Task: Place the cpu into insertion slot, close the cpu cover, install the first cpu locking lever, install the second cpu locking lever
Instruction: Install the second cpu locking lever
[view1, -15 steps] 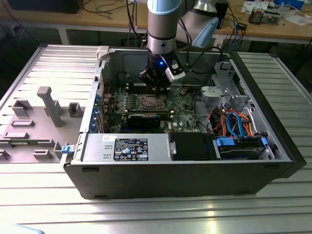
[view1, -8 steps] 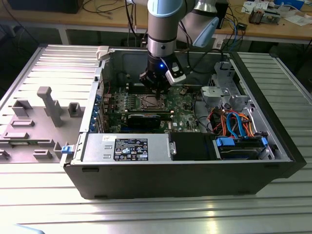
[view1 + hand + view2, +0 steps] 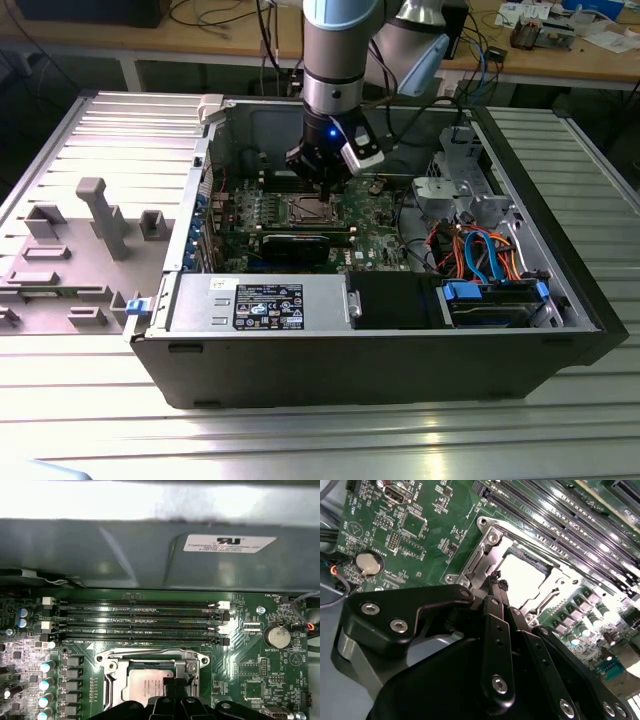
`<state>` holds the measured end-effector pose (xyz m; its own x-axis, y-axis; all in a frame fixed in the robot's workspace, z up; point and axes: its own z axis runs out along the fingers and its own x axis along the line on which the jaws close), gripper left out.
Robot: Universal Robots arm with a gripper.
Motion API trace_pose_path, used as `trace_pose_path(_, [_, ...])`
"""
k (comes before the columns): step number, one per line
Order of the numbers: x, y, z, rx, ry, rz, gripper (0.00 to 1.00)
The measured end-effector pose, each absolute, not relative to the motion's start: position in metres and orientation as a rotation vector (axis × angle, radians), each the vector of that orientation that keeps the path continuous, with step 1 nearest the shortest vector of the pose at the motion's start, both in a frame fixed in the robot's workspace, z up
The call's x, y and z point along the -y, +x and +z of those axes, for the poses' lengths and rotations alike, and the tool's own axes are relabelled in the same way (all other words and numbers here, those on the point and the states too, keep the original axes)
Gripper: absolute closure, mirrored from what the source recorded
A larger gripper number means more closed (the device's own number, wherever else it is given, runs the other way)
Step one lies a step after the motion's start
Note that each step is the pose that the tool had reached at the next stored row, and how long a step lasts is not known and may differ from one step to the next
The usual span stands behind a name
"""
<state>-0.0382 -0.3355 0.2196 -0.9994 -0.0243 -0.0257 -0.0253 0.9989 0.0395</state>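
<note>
Cpu (image 3: pixel 522 577) in insertion slot (image 3: pixel 485 535) — just beyond gripper (image 3: pixel 498 586)

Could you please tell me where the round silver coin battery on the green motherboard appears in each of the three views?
Exterior view: I cannot make it out on the green motherboard.
Second wrist view: the round silver coin battery sits near the board's edge, away from the square metal-rimmed insertion slot.
First wrist view: the battery lies past the ends of the long black memory slots.
Shared landmark: the insertion slot.
</note>
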Motion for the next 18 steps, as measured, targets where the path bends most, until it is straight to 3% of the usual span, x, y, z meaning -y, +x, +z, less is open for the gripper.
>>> trace_pose_path(5, [0.3355, -0.0382, 0.2274, -3.116, -0.040, -0.049, 0.89])
trace_pose_path(18, [0.3409, -0.0382, 0.2273, -3.116, -0.040, -0.058, 0.89])
